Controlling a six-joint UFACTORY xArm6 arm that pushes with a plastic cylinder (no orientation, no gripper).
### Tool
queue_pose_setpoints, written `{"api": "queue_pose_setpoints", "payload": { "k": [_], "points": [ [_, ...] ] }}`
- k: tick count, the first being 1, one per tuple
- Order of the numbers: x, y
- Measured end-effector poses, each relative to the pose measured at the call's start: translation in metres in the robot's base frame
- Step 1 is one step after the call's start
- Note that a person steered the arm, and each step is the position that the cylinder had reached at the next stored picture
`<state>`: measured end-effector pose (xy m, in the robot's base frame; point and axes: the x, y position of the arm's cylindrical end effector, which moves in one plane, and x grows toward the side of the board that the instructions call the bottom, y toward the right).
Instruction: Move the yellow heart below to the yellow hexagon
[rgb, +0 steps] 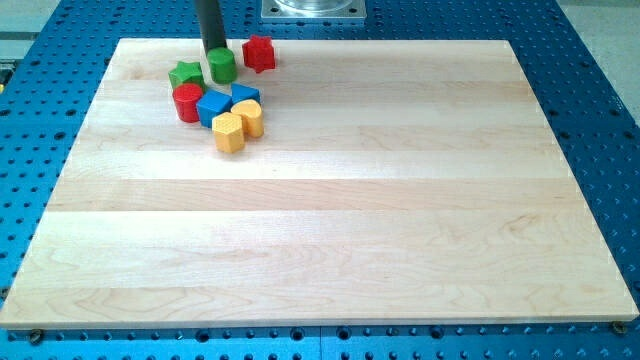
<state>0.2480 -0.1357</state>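
You had no claw to open or shut, only my tip (215, 51) by the green block (223, 66) near the board's top-left corner, while the yellow heart (249, 117) sat touching the yellow hexagon (229, 132), so next you needed to go round and push it lower.

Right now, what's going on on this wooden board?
My tip sits at the view's top left, right behind the green cylinder. The blocks are bunched there. The yellow heart lies touching the yellow hexagon, to its upper right, not yet below it. Nearby are a green star, red cylinder, two blue blocks and a separate red block.
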Motion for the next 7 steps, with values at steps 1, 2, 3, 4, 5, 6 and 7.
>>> {"api": "queue_pose_setpoints", "payload": {
  "k": [1,2,3,4,5,6,7],
  "points": [
    [0.04,0.017],
    [0.057,0.068],
    [0.08,0.077],
    [0.118,0.092],
    [0.143,0.069],
    [0.183,0.049],
    [0.203,0.018]
  ]
}}
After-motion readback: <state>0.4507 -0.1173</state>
